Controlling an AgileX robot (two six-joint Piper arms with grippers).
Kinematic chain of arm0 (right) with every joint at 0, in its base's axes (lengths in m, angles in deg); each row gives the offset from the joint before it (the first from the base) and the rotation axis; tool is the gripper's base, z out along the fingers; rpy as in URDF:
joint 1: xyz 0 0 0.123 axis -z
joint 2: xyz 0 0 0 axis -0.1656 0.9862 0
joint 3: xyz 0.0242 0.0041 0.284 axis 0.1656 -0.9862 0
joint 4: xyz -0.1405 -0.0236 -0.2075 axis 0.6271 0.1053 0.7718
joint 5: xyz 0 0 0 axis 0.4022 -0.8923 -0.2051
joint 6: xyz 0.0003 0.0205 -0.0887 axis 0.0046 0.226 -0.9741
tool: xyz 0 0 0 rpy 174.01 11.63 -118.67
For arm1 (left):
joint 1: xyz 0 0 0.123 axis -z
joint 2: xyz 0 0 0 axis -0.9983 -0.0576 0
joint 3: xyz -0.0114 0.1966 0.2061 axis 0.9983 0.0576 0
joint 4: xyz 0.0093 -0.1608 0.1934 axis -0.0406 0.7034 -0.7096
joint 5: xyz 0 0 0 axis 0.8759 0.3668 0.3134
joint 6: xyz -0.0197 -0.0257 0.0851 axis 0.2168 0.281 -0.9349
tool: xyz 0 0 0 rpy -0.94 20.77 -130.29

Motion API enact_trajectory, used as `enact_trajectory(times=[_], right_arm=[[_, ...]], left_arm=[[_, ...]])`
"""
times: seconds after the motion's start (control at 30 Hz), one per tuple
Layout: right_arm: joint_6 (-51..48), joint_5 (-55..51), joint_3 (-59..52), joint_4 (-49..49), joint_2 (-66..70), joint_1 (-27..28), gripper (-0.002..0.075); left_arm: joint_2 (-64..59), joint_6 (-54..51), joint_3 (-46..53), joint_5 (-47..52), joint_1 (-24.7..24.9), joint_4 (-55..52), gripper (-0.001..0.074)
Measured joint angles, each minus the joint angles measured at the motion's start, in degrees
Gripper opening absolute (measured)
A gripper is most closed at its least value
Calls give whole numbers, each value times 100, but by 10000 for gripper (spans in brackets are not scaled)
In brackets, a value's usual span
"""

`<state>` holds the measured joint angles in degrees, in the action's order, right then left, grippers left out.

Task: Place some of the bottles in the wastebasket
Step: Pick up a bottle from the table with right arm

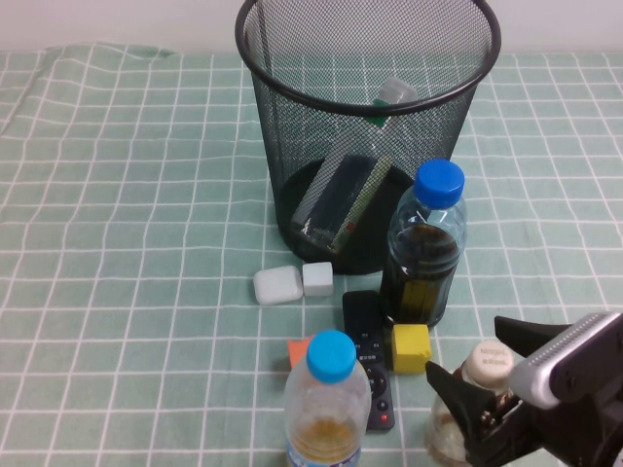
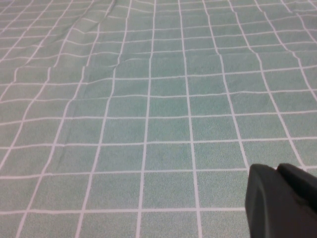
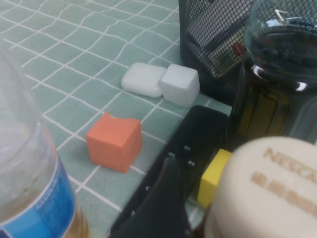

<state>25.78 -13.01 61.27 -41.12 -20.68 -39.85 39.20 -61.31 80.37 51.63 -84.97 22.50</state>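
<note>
The black wire-mesh wastebasket (image 1: 292, 126) stands at the back middle. The taller bottle (image 1: 341, 199) with a white cap and green-red label lies tilted inside it. The small squat bottle (image 1: 487, 364) with a cream cap stands upright at the front right; its cap fills the lower right corner of the right wrist view (image 3: 267, 188). My right gripper (image 1: 469, 352) is open with its jaws on either side of this bottle; one dark finger (image 3: 166, 198) shows beside the cap. My left gripper (image 2: 282, 198) is out of the high view, hovers over bare green cloth and looks shut and empty.
A blue-capped bottle of dark liquid (image 1: 423, 248) stands in front of the wastebasket. A clear blue-capped bottle (image 1: 328, 404) stands at the front. A black remote (image 1: 368, 365), a yellow block (image 1: 411, 347), an orange block (image 1: 299, 350), a white block (image 1: 317, 278) and a white case (image 1: 277, 285) lie between.
</note>
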Motion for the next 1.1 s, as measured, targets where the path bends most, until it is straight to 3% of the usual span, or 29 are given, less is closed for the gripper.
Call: enact_trajectory(times=[0.3,0.4,0.53,0.6,0.77,0.9,1.1], right_arm=[[185,285,85,130,399,0,618],[245,285,95,130,414,0,540],[289,242,218,96,414,0,322],[259,68,367,3,403,0,290],[-493,-1056,877,-125,131,65,290],[-722,-2579,1545,-138,-136,473,290],[168,-5104,2658,219,-220,1413,290]], left_arm=[[0,0,0,0,0,0,-4],[0,0,0,0,0,0,-4],[0,0,0,0,0,0,-4],[0,0,0,0,0,0,-4],[0,0,0,0,0,0,-4],[0,0,0,0,0,0,-4],[0,0,0,0,0,0,-4]])
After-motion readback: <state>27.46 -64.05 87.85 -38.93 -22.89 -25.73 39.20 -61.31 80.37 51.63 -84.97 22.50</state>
